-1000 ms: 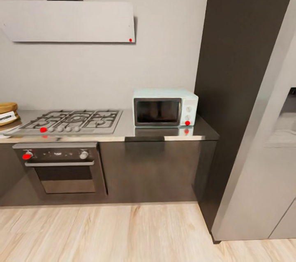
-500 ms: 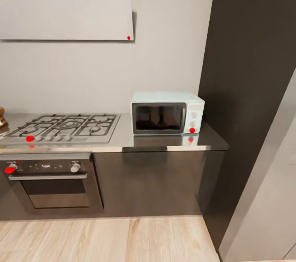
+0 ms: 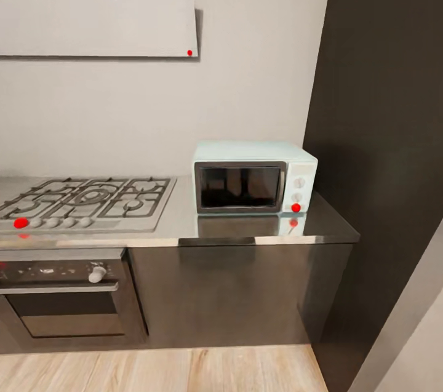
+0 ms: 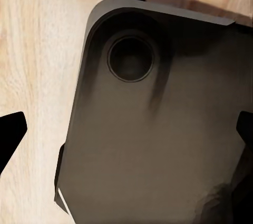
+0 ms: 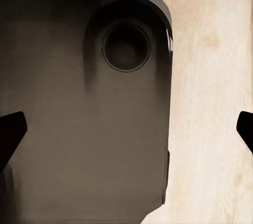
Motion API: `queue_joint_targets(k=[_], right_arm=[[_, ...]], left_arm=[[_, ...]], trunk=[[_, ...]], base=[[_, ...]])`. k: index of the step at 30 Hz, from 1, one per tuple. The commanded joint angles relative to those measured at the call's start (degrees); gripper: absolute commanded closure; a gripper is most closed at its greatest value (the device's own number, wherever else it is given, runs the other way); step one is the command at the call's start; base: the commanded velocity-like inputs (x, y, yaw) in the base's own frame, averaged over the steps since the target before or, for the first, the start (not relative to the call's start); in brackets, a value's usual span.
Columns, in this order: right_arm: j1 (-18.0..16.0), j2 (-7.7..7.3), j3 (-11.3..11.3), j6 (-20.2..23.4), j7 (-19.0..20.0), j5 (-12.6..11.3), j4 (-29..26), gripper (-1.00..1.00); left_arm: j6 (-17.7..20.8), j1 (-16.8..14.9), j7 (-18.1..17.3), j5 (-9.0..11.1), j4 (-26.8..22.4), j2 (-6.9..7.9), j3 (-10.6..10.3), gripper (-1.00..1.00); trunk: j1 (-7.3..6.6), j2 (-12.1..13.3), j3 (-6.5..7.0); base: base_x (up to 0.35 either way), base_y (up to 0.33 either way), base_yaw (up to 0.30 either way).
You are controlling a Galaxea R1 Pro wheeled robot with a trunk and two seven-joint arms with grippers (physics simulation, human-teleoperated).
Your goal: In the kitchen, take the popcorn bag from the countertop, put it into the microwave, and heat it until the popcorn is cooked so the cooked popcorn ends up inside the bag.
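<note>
The pale blue-white microwave [image 3: 253, 186] stands with its dark glass door shut at the right end of the grey steel countertop [image 3: 184, 223]. The popcorn bag and the popcorn are out of view. In the left wrist view my left gripper [image 4: 126, 132] hangs open over the robot's dark base [image 4: 158, 145] and the wooden floor, with nothing between its black fingertips [image 4: 10, 134]. My right gripper [image 5: 126, 129] is likewise open above the base [image 5: 79, 129], holding nothing.
A gas hob [image 3: 86, 201] lies in the worktop left of the microwave, with a built-in steel oven [image 3: 61, 300] below it. A flat hood [image 3: 98, 16] hangs above. A tall dark cabinet [image 3: 387, 133] walls off the right side. Light wood floor [image 3: 154, 370] runs in front.
The camera has moved closer and shifted right. The microwave looks larger, and the hob, the oven and the objects at the counter's far left have slid toward or past the left edge.
</note>
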Motion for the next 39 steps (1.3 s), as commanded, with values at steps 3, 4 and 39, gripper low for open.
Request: queue_joint_targets(k=[3, 4, 39], right_arm=[[0.0, -0.01, 0.0, -0.3, 0.0, -0.2, 0.1, -1.0], [0.0, -0.01, 0.0, -0.3, 0.0, -0.2, 0.1, -1.0], [-21.1, 1.22, 1.5, 66.6, 0.3, 5.6, -88.8, -1.0]], left_arm=[[-0.2, 0.0, 0.0, 0.1, -0.1, -0.01, 0.4, -1.0], [-0.2, 0.0, 0.0, 0.1, -0.1, -0.01, 0.4, -1.0], [-0.3, 0.0, 0.0, -0.1, -0.1, -0.28, 0.3, -1.0]], trunk=[[0.01, 0.0, -0.04], [0.01, 0.0, -0.04], [0.01, 0.0, -0.04]], base=[[0.042, 0.0, 0.0], [0.013, 0.0, 0.0], [0.0, 0.0, 0.0]])
